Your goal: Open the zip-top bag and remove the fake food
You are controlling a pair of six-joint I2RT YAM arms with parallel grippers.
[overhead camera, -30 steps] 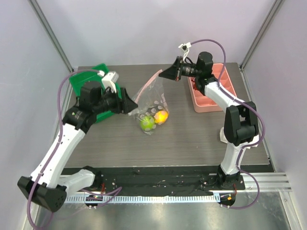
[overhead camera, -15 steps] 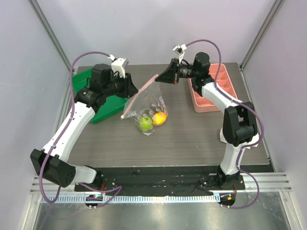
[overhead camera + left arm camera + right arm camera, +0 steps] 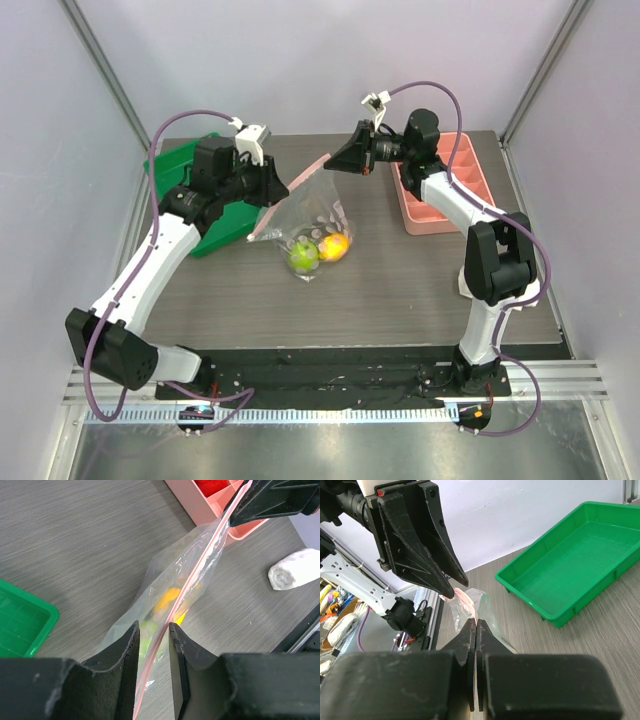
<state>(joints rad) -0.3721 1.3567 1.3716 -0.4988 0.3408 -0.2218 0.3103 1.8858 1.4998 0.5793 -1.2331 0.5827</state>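
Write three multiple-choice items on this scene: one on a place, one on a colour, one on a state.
1. Where do the green fruit and the orange fruit lie? A in the green tray; B in the pink tray; C inside the bag.
2. What colour is the zip strip? A pink; B blue; C black.
3. How do the right fingers stand? A wide apart; B shut on the zip strip; C shut on nothing.
Key: 1 C, both show through the clear plastic; 2 A, it runs pink between the arms; 3 B, the right wrist view shows them pressed together on it.
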